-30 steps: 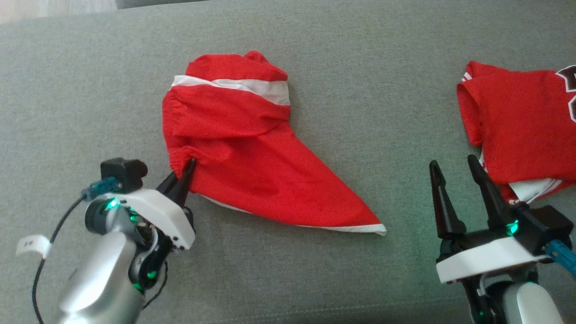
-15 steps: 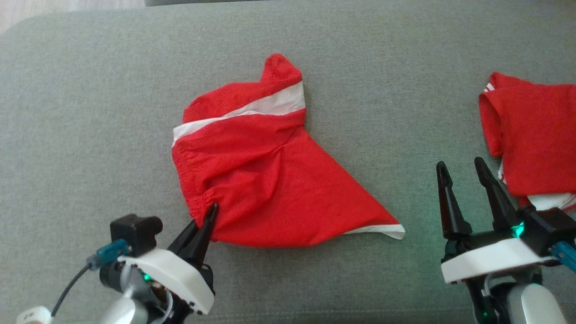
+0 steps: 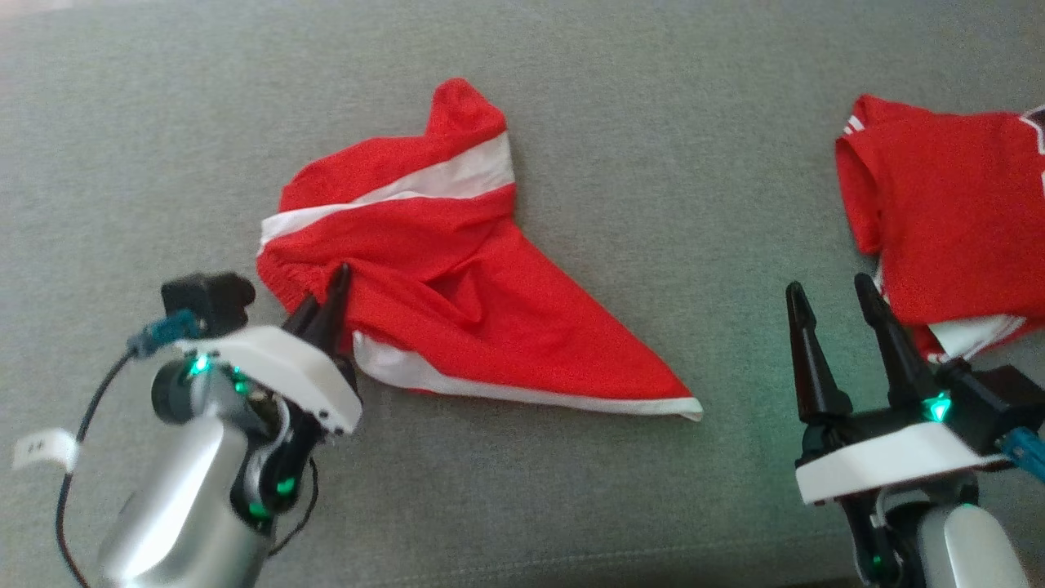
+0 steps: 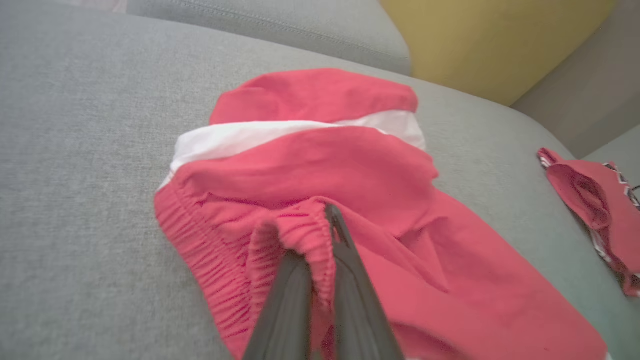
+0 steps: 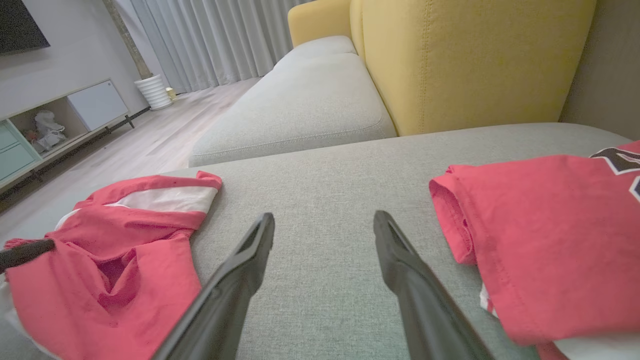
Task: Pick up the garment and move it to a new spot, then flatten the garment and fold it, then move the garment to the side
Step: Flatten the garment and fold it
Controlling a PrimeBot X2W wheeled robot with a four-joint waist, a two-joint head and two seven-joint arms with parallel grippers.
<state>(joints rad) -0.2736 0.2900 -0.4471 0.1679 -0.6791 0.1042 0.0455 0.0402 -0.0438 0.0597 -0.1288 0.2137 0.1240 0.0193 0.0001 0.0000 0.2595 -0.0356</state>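
The red shorts [image 3: 457,318] lie crumpled on the grey sofa cushion [image 3: 653,122], one corner drawn out to a point. The left gripper [image 3: 339,278] pinches their elastic waistband, fingers closed on the cloth. Well right of the shorts, the right gripper [image 3: 826,284] hangs empty, fingers wide apart, beside a red shirt [image 3: 947,212].

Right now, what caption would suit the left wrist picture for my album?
Left gripper pinching the elastic edge of a red garment with a white band, on a grey sofa cushion.
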